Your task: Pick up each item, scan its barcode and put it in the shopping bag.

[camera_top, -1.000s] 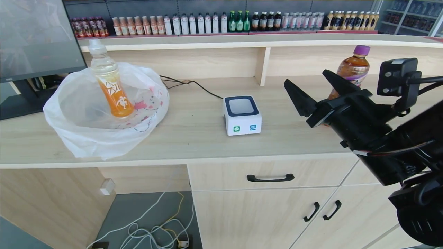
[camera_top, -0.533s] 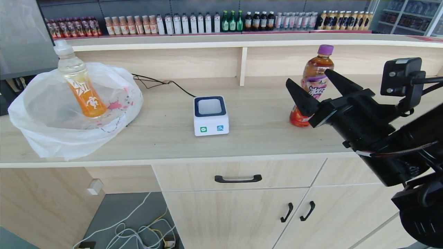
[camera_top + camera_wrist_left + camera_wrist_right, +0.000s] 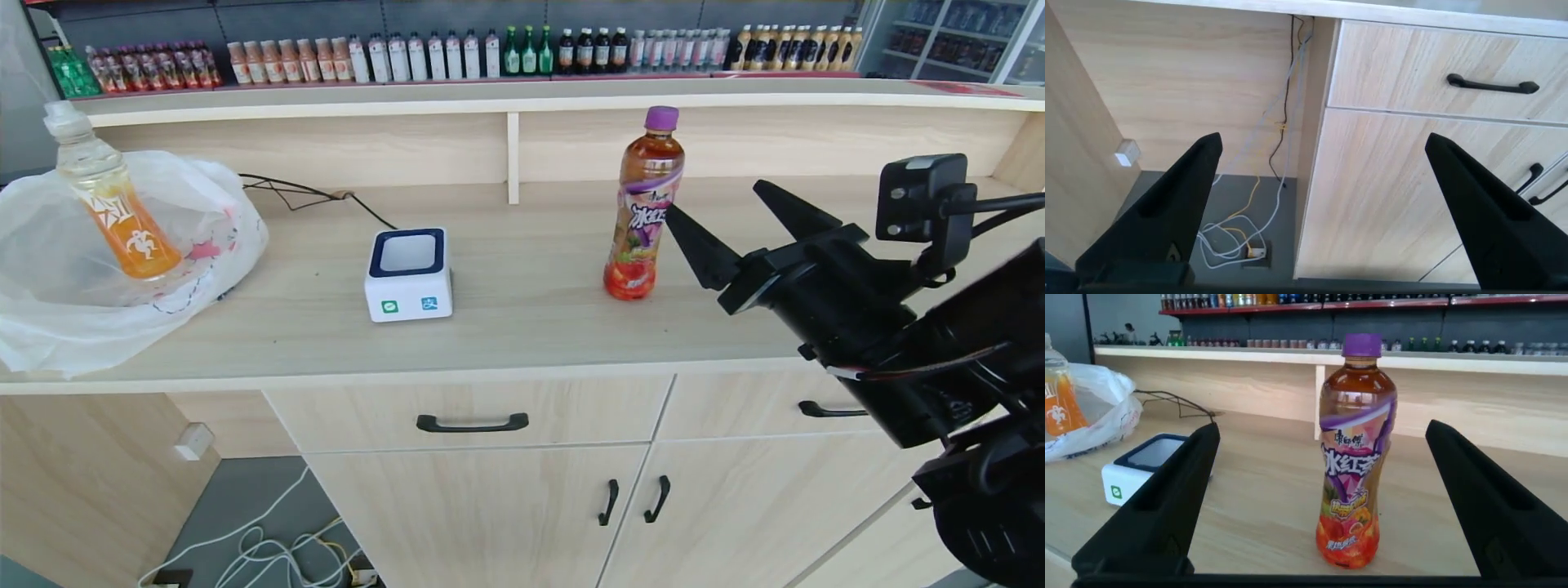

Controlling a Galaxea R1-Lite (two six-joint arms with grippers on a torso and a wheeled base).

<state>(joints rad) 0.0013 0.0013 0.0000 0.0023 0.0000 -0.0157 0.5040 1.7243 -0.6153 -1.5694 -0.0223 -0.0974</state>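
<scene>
White plastic shopping bag (image 3: 49, 269) sits at the left end of the tabletop (image 3: 522, 327), mouth open and slumped. One item is inside: an orange drink bottle (image 3: 114, 212), leaning, with its pale cap and neck poking above the bag rim. The rest of the bag's contents are hard to make out; some pink print shows on the plastic.

The scanner (image 3: 407, 263), a small white cube with a dark-framed top, stands mid tabletop, apart from the bag. A black cable (image 3: 326, 196) runs along the tabletop behind it.

The tea bottle (image 3: 645, 208), purple cap and reddish base, stands upright on the tabletop to the right of the scanner, outside the bag.

Right hand (image 3: 714, 196) is open with fingers spread wide, gripping nothing, held just right of the tea bottle and not touching it. In the right wrist view the bottle stands ahead, framed between the two fingers.

Left hand (image 3: 1323, 139) is also open and empty, low down below the tabletop edge, facing the cabinet front (image 3: 1413, 188) and the loose wires on the floor (image 3: 1237, 241).

Back shelf (image 3: 490, 77) holds a long row of drink bottles.
</scene>
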